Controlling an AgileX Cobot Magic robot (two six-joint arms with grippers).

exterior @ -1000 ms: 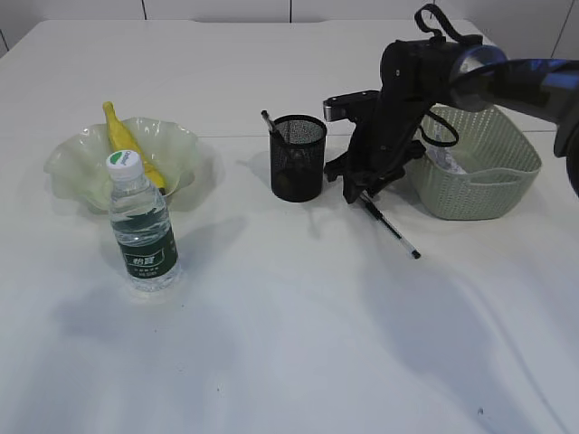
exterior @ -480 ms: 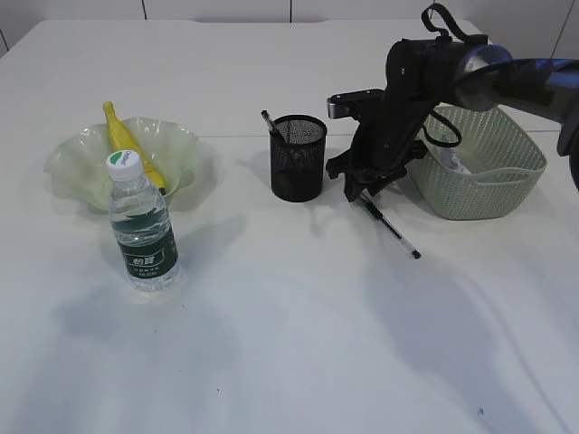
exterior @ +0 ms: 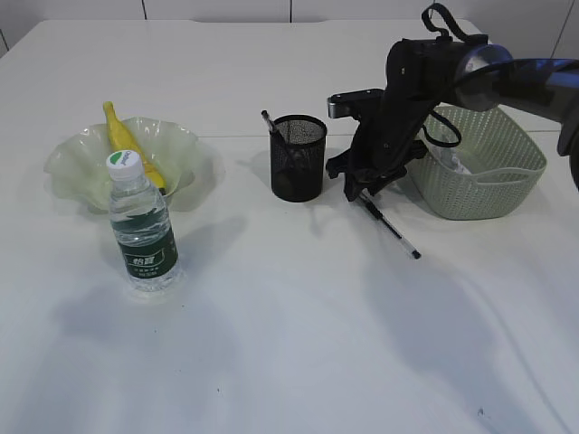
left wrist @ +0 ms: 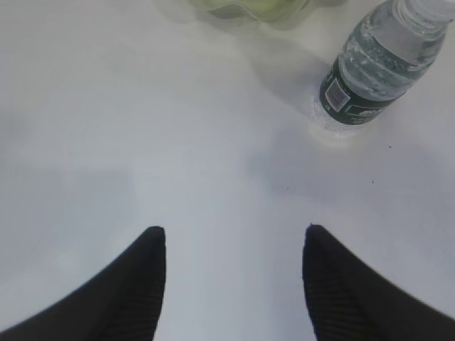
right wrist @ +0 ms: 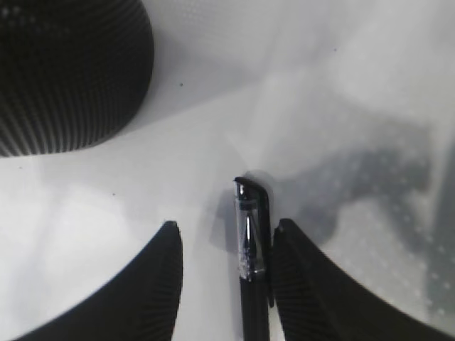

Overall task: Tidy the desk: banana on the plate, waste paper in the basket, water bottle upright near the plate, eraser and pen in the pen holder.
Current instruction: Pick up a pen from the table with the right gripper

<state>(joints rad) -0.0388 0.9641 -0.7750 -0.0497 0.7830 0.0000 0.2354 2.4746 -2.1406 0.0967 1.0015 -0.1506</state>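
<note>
A black pen (exterior: 392,229) lies on the table between the black mesh pen holder (exterior: 298,159) and the green basket (exterior: 507,185). My right gripper (exterior: 359,190) is low over the pen's upper end. In the right wrist view the pen (right wrist: 252,241) lies between the open jaws of the right gripper (right wrist: 226,231), close against the right finger (right wrist: 302,277). Another pen (exterior: 270,122) stands in the holder. The banana (exterior: 127,142) lies on the green plate (exterior: 72,167). The water bottle (exterior: 142,226) stands upright in front of the plate. White waste paper (exterior: 459,165) shows in the basket. The eraser is out of view. My left gripper (left wrist: 231,231) is open over bare table.
In the left wrist view the bottle (left wrist: 377,67) stands ahead and to the right, with the plate's edge (left wrist: 249,7) at the top. The pen holder (right wrist: 67,71) fills the upper left of the right wrist view. The basket stands close to the right arm.
The right arm has shifted slightly to the right over the pen, and the basket looks nudged a little to the right. The pen, the bottle and the plate have stayed in place.
</note>
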